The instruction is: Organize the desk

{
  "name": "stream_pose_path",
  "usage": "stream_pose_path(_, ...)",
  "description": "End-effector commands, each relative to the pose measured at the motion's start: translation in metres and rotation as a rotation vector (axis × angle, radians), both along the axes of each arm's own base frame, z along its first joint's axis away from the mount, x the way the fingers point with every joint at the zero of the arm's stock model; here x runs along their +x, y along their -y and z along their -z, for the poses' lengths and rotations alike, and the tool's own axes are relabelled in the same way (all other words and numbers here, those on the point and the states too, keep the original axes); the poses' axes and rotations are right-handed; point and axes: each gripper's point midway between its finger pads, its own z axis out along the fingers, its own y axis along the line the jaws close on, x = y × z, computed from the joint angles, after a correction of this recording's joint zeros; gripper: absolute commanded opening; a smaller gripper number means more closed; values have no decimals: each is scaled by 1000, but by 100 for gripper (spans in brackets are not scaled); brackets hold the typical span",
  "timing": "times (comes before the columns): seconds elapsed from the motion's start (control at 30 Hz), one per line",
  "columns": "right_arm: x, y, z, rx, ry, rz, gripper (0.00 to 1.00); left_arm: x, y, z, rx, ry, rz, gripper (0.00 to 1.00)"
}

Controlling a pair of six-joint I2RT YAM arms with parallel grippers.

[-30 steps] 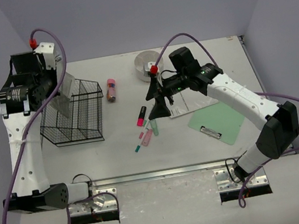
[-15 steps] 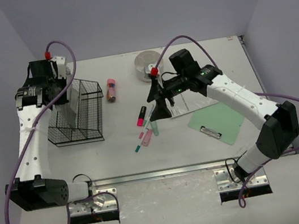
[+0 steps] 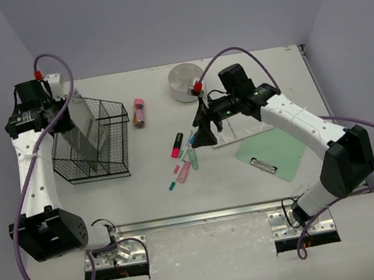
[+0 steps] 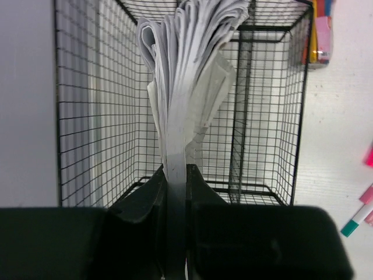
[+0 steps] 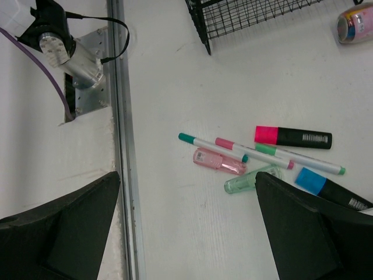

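Pale lavender walls [image 3: 173, 13] on left, back, right; plain, meeting at back corners. Off-white desk [image 3: 155, 206] spans wall to wall. Metal rail [image 3: 207, 215] along desk front edge. Light even, diffuse; shadows soft.

The desk [image 3: 162, 209] carries a black wire basket [image 3: 121, 140] at left, with a pink canister [image 3: 139, 112] lying on its side just beside it. A white round container [image 3: 185, 83] sits at the rear. A cluster of markers [image 3: 181, 159] lies at centre, with a green clipboard [image 3: 275, 154] and printed sheets [image 3: 239, 130] to the right.
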Motion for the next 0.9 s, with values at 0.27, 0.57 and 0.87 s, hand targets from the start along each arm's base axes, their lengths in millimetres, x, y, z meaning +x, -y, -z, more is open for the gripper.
stream_pose_path(0.27,-1,2,-19,57,35,8,99,14,-17,-20,-249,132,37,0)
stream_pose_path(0.57,0,3,-17,54,39,14,99,20,-12,-53,-298,219,39,0)
stream_pose_path(0.87,7,9,-6,18,38,78,99,12,-10,-29,-323,166,35,49)
